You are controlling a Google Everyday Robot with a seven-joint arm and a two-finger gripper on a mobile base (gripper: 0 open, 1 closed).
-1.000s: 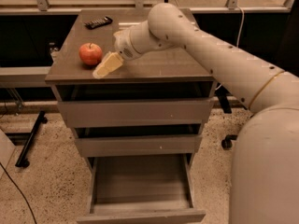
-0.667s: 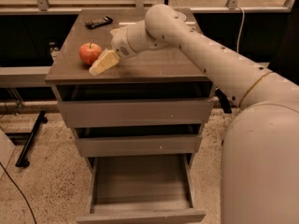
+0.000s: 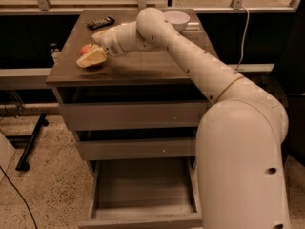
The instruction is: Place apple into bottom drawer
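The red apple [image 3: 86, 47] sits on the left part of the cabinet top [image 3: 143, 63], mostly hidden by my gripper [image 3: 87, 49]. The gripper reaches in from the right, low over the top. Its cream fingers [image 3: 91, 57] stand open on either side of the apple, one in front of it and one behind. The apple still rests on the top. The bottom drawer [image 3: 143, 218] is pulled out at the foot of the cabinet, and its inside shows nothing in it.
A white bowl [image 3: 176, 18] stands at the back right of the cabinet top and a black remote [image 3: 100, 22] at the back left. The two upper drawers [image 3: 133, 116] are closed. My arm crosses over the cabinet's right side. A black stand leg [image 3: 31, 144] lies on the floor at the left.
My gripper has moved left from beside the apple to around it, so its front finger now covers most of the apple. The apple has not moved.
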